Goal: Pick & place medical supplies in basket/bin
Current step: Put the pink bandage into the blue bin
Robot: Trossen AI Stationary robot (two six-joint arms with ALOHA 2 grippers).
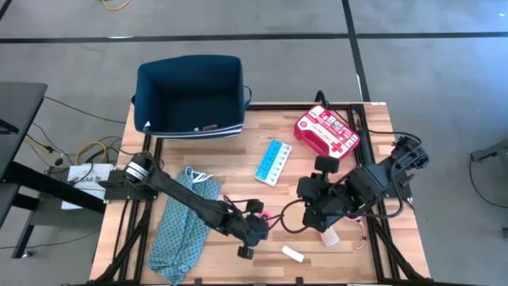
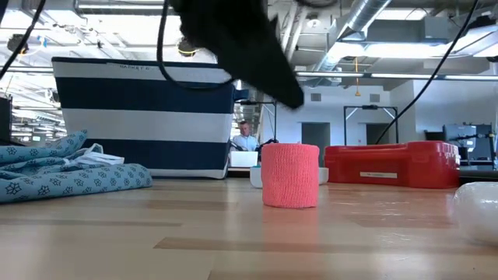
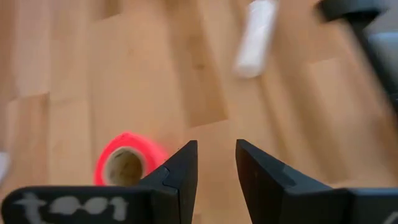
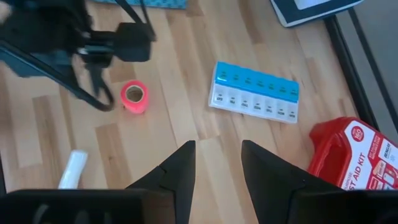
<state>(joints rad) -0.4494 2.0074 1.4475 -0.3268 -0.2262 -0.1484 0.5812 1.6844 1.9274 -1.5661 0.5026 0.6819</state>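
A pink tape roll (image 4: 134, 96) stands on end on the wooden table, also in the low view (image 2: 289, 175). My left gripper (image 3: 216, 174) hovers open just beside the tape roll (image 3: 124, 165), with nothing between its fingers. My right gripper (image 4: 217, 165) hangs open higher up, over the table's right half, and touches nothing. The light blue pill box (image 1: 272, 161) lies flat mid-table. The red first-aid case (image 1: 327, 131) lies at the far right. A white packet (image 1: 293, 253) rests near the front edge. The navy bin (image 1: 190, 95) stands at the far left.
A teal patterned cloth (image 1: 186, 222) lies crumpled on the table's left side under my left arm. A second small white item (image 1: 330, 237) sits beneath my right arm. Cables trail around both arms. Bare wood lies between the pill box and the bin.
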